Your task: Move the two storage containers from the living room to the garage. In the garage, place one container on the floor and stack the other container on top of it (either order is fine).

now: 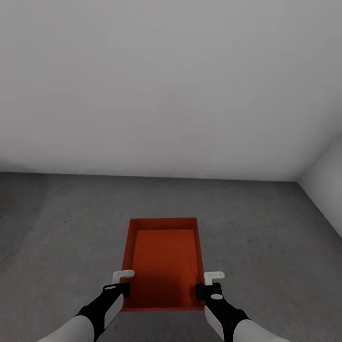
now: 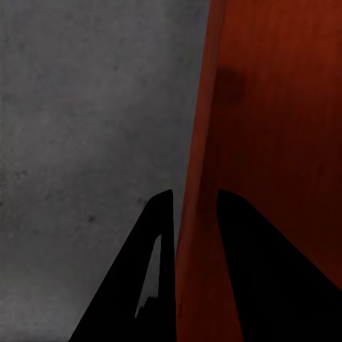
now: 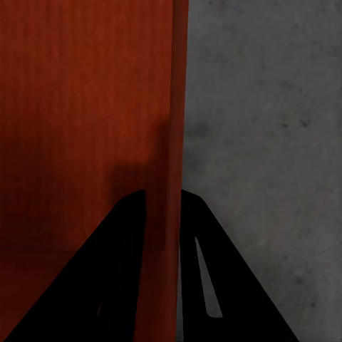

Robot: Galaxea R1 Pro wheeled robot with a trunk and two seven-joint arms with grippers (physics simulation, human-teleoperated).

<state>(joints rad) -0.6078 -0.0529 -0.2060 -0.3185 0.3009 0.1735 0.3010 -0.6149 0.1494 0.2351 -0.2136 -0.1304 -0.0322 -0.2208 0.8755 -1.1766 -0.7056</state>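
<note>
**While both tools clamp its walls, one container sits low over concrete**

With the left tool (image 1: 124,281) pinching its left wall, the red-orange storage container (image 1: 164,261) shows a bare ribbed bottom, nothing inside. Its right wall is pinched by the right tool (image 1: 208,283). Grey floor (image 1: 57,223) surrounds it, below a white wall (image 1: 166,85).
</note>
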